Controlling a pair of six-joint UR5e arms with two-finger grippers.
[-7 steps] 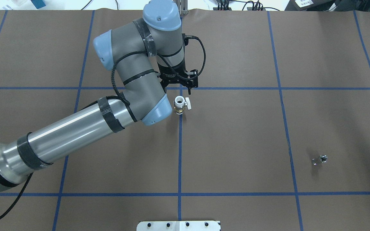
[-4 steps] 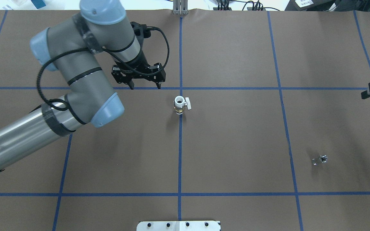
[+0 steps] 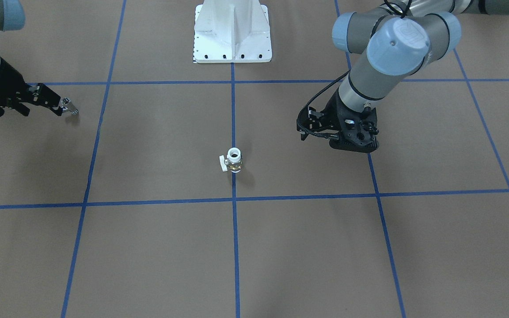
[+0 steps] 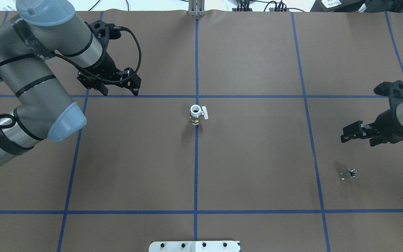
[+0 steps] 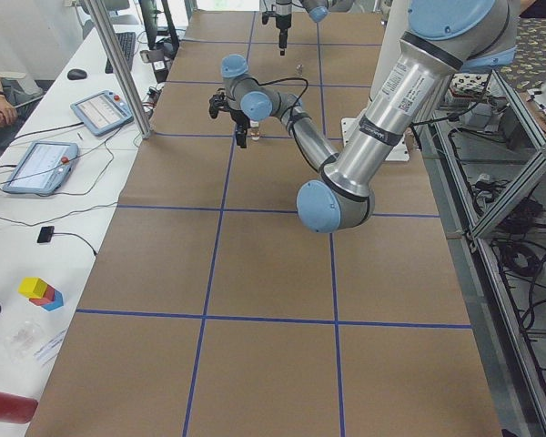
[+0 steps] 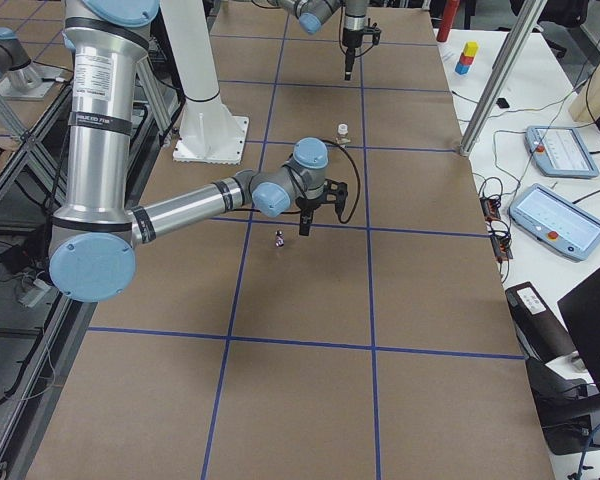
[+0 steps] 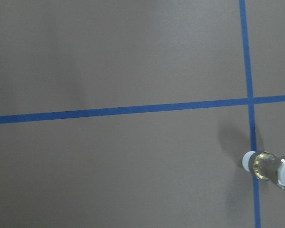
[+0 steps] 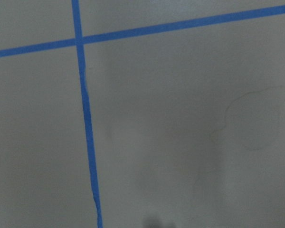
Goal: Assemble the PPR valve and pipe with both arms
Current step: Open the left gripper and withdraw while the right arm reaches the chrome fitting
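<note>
Brass-and-white valve (image 4: 197, 114): one, upright on the centre tape line (image 4: 196, 168), unheld. Silver pipe (image 4: 351, 173): one, standing well apart toward the robot's right. Left gripper (image 4: 120, 92), jaws spread and empty, has backed away from the valve. Right gripper (image 4: 357, 140), jaws likewise spread, has come in near the pipe. Two in all; pipe pickup looks next.

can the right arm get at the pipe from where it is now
Probably yes: the right claw hangs open near the pipe, which stands by itself on the table, and nothing shows between them.
</note>
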